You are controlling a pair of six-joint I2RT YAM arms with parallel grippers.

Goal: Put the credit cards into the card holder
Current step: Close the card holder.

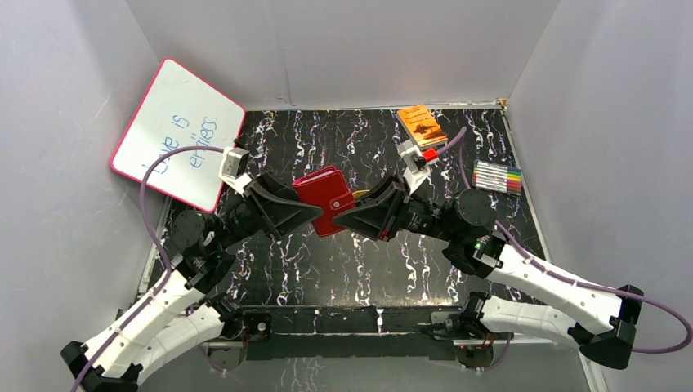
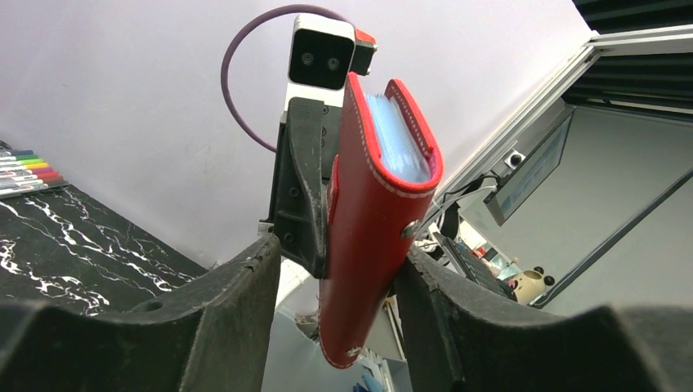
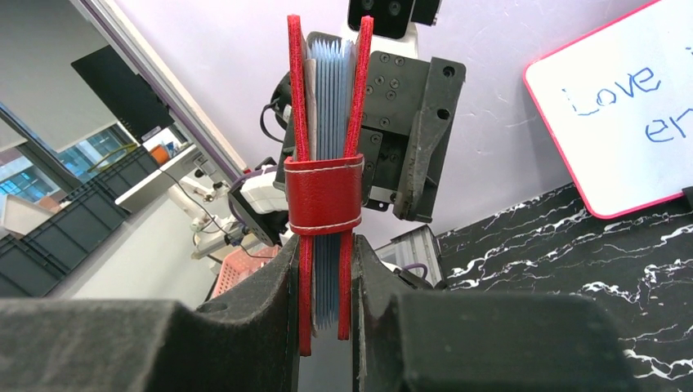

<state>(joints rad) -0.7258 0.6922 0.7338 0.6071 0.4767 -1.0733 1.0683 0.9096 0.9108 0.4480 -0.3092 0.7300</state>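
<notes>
Grippers of both arms meet above the middle of the black, white-veined marble-pattern tabletop (image 1: 327,269), with 1 object between them.

1. Right gripper (image 3: 327,310): clamped on the small dark red, leather-like folding card holder (image 1: 320,189). Its 2 black fingers (image 3: 278,278) press flat against the 2 outer covers. The holder stands on edge between them. The red snap tab (image 3: 324,196) wraps across the covers just beyond the fingertips.

2. Left gripper (image 2: 339,249): approaches from the opposite side and straddles the far end of the same holder with its jaws parted. 1 finger (image 2: 425,310) lies against the cover beside the small metal stud (image 2: 406,232). A gap shows between the other finger and the facing cover, so no 2-sided grip is established.

3. Holder contents: a stack of thin pale blue leaves (image 3: 329,122) fills the space between the red covers. Whether these are credit cards or the holder's own sleeves cannot be told.

4. Items farther out:
- Beyond and outboard of the left gripper, a white rectangular board with a pink rim (image 1: 176,131) leans at the left wall and carries blue handwriting.
- Beyond the right gripper, a small orange book (image 1: 422,124) lies near the back wall.
- Outboard of the right gripper, near the right edge of the tabletop, a row of coloured marker pens (image 1: 498,176) lies flat.
</notes>
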